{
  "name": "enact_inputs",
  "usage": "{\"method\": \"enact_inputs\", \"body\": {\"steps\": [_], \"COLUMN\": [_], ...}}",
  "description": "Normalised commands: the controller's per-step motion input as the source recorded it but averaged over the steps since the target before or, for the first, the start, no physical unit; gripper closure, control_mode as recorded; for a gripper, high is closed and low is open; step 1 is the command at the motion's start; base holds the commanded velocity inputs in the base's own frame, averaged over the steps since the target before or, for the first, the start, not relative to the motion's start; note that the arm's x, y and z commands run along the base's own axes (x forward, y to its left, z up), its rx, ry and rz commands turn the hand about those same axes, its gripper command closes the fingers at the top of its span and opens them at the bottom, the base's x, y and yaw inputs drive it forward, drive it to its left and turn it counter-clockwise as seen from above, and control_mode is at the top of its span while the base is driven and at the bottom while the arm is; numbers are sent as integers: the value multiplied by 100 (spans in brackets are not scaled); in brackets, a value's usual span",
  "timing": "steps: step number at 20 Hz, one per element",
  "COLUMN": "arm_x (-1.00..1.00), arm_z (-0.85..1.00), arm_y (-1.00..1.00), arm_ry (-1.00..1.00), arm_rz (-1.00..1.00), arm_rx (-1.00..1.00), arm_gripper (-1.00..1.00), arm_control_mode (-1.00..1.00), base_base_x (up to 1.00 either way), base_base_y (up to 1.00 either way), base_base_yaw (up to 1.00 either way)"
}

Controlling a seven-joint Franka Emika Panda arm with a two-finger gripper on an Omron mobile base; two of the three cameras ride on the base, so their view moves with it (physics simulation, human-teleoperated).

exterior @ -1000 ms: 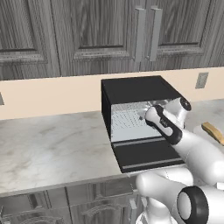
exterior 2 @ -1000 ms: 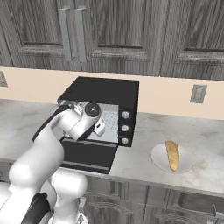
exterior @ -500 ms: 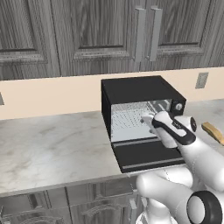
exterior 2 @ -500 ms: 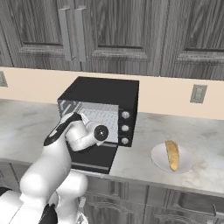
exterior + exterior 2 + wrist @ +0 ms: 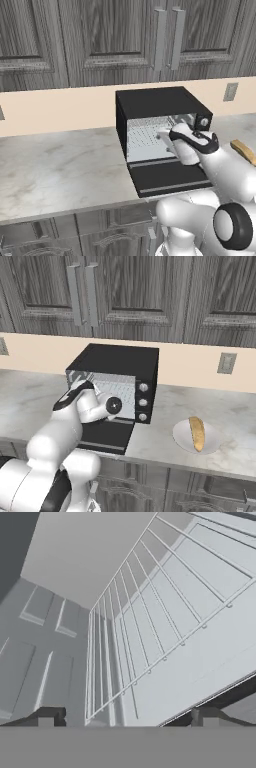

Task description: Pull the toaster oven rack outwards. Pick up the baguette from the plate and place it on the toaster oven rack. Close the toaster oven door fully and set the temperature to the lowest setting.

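Observation:
The black toaster oven stands on the counter with its door dropped open and flat. Inside the grey cavity lies the wire rack, which shows up close as thin parallel bars. My gripper reaches into the oven mouth at the rack's front edge. Its jaws stand open, one fingertip to each side of the rack's near corner, with nothing between them. The tan baguette lies on the pale plate to the right of the oven. Three knobs sit on the oven's right front.
Marble counter stretches to the left of the oven. Dark wood wall cabinets hang above, over a beige backsplash with a wall outlet. My white arm rises in front of the open door.
The hand has dropped lower and tilted toward the oven mouth, down to the rack's level. The jaws stay open. Oven, baguette and plate have not moved.

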Motion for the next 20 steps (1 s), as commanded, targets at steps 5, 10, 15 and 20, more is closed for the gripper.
{"method": "enact_inputs", "body": {"steps": [5,10,15,20], "arm_x": [15,9,22,33], "arm_z": [-21,-30,-13,-2], "arm_y": [9,2,0,0], "arm_ry": [10,2,0,0], "arm_rz": [-4,-3,-5,-6], "arm_rx": [0,0,0,0], "arm_gripper": [-100,-100,-100,-100], "arm_control_mode": [-100,-100,-100,-100], "base_base_x": [0,0,0,0], "base_base_y": [0,0,0,0], "base_base_yaw": [0,0,0,0]}}
